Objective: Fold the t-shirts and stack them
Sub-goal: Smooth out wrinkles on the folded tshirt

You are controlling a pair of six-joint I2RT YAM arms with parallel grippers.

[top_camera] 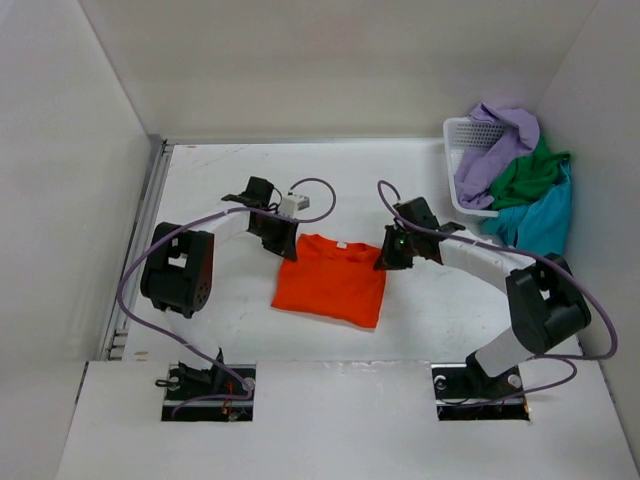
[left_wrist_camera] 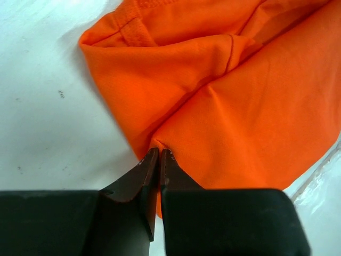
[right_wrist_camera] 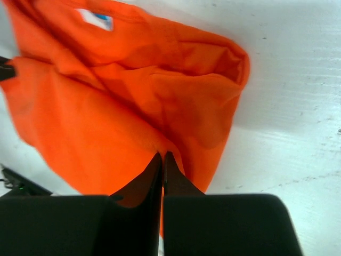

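The orange t-shirt [top_camera: 332, 280] lies partly folded in the middle of the table, collar toward the back. My left gripper [top_camera: 284, 243] is shut on its far left edge; in the left wrist view the jaws [left_wrist_camera: 159, 152] pinch a fold of the orange cloth [left_wrist_camera: 234, 90]. My right gripper [top_camera: 388, 255] is shut on the shirt's far right edge; in the right wrist view the jaws [right_wrist_camera: 162, 156] pinch the orange cloth [right_wrist_camera: 106, 96]. The lavender t-shirt [top_camera: 494, 140], dark green t-shirt [top_camera: 530, 172] and teal t-shirt [top_camera: 540, 222] are heaped at the back right.
A white mesh basket [top_camera: 462, 135] stands at the back right under the heaped shirts. White walls close in the table on the left, back and right. A metal rail [top_camera: 140, 240] runs along the left edge.
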